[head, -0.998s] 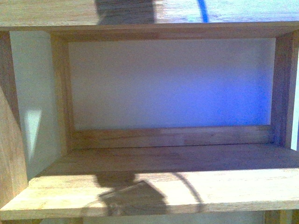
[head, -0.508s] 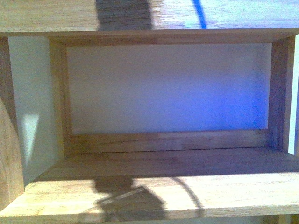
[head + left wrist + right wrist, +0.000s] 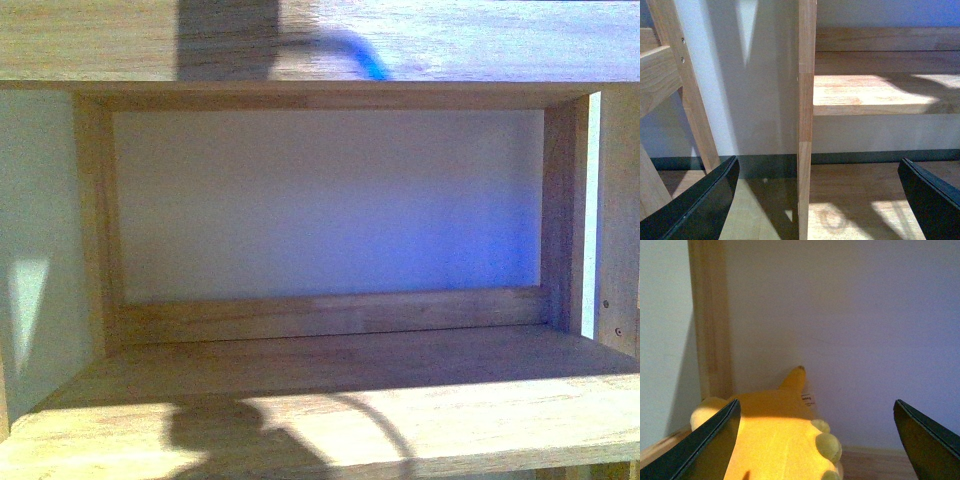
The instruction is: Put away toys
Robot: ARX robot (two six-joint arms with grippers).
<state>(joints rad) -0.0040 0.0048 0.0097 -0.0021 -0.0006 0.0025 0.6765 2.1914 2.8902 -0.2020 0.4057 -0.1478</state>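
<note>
In the right wrist view an orange-yellow plush toy (image 3: 772,435) lies on a wooden shelf floor, in the corner by a wooden upright (image 3: 710,325) and against the white back panel (image 3: 855,330). Its pointed tip stands up and pale green bumps run along one edge. My right gripper (image 3: 815,445) is open; the toy sits low between the fingers, closer to one finger (image 3: 707,450), and I cannot tell whether they touch. My left gripper (image 3: 815,205) is open and holds nothing, facing the edge of a vertical wooden board (image 3: 806,100). Neither gripper shows in the front view.
The front view faces a wooden shelf compartment (image 3: 330,315) with a white back panel (image 3: 330,200) and nothing inside; arm shadows fall on its front board. Beside the left gripper are a lower shelf board (image 3: 875,95), slanted wooden legs (image 3: 690,100) and a wooden floor (image 3: 855,200).
In the front view the shelf compartment has slid left and down in the picture, and the arm shadows on the boards have shifted left with it.
</note>
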